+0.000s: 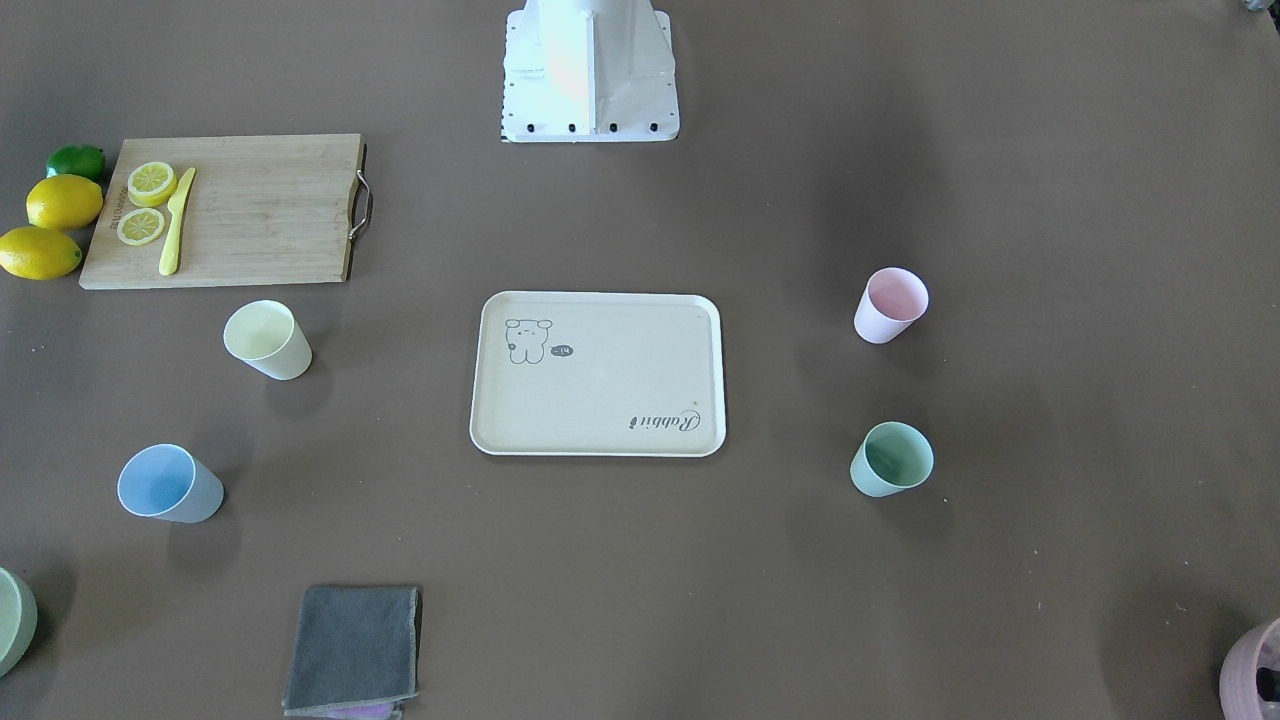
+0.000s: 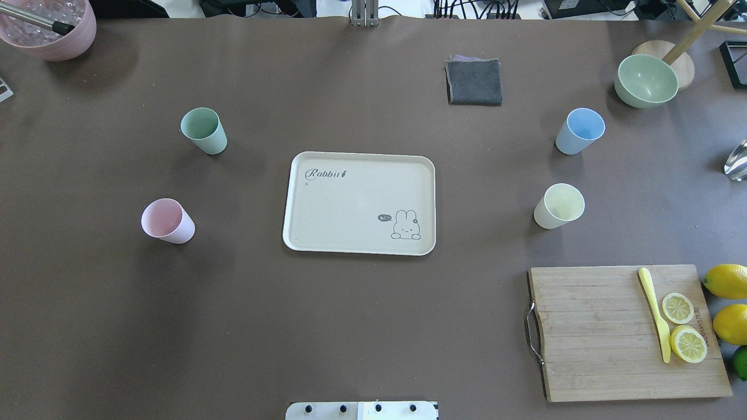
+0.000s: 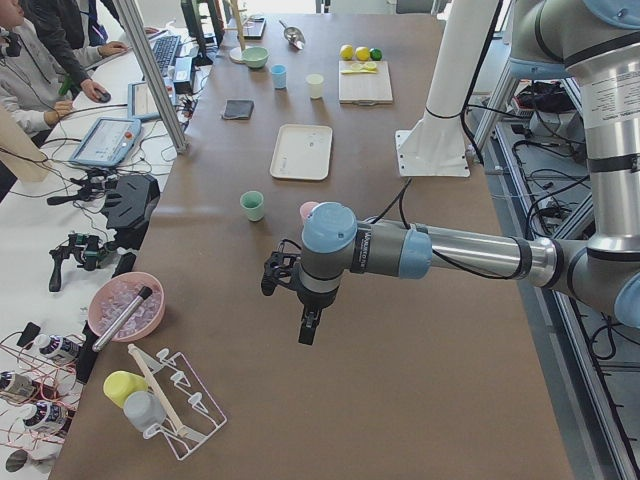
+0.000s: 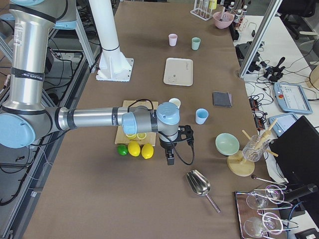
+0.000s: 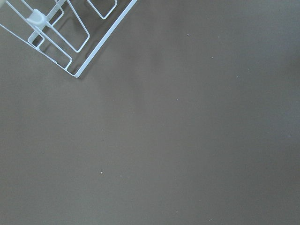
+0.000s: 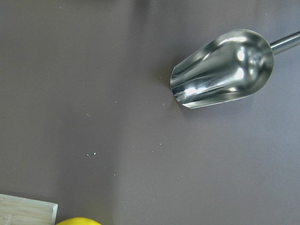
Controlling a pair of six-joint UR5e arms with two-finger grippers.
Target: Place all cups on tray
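Nothing on the tray (image 2: 359, 175) yet

It lies mid-counter; the pink cup (image 2: 167, 220) and mint cup (image 2: 203, 130) stand toward the left arm's end edge, the blue cup (image 2: 579, 130) and yellow cup (image 2: 558, 206) toward the right's. Whether the left gripper (image 3: 310, 333) and right gripper (image 4: 170, 159) are spread or pressed together, I cannot tell. An off-centre pinch could tip a light tapered cup.

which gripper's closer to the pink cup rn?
Left. The left gripper hangs just outboard of the pink cup; the right gripper is at the opposite end, by the lemons.
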